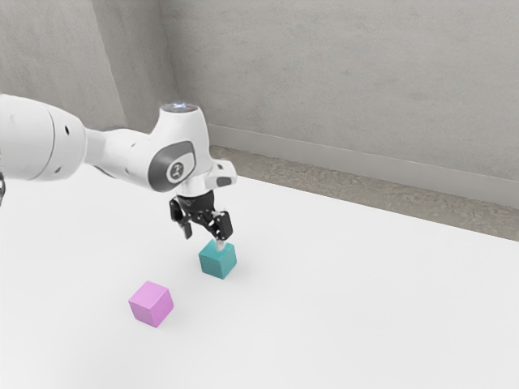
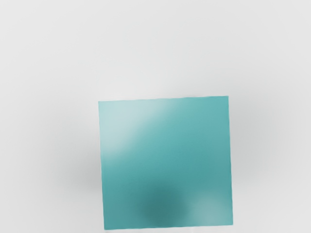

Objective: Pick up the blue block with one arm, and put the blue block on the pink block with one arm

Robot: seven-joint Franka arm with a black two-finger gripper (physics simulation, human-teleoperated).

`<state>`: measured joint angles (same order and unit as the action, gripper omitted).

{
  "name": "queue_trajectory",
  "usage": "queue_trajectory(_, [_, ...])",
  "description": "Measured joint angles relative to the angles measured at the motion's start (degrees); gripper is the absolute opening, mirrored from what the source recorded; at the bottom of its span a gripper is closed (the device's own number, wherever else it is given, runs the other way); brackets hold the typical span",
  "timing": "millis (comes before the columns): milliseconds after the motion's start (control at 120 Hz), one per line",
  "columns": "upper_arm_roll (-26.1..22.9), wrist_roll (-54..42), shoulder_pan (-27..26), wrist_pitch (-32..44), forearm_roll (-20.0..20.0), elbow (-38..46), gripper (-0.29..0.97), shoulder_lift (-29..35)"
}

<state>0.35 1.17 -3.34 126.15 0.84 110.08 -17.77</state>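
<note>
Exterior view: the end effector (image 1: 212, 240) is hovering just above the blue block (image 1: 217, 259), which is sitting mid-desk (image 1: 365, 284); whether it is apart or together, I cannot tell.

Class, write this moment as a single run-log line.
phase: pre-grasp | hand: open, just above blue block | blue block: on table, not lifted | pink block: apart, nothing on it

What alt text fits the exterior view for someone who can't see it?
The claw of a white robot arm hangs just above a blue block on a white table. A pink block sits apart, nearer the camera toward the exterior view's left.
</note>
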Motion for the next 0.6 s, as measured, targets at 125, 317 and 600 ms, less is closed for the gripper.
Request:
queue_trajectory(125, [0.0,-0.57,0.01,0.51,0.22,-1.04,0.68,-2.02])
queue_trajectory(317, [0.01,-1.21,-0.36,0.88,0.26,-2.01,0.68,-3.36])
queue_trajectory(600, [0.03,-1.9,-0.44,1.05,0.11,-2.82,0.68,-5.27])
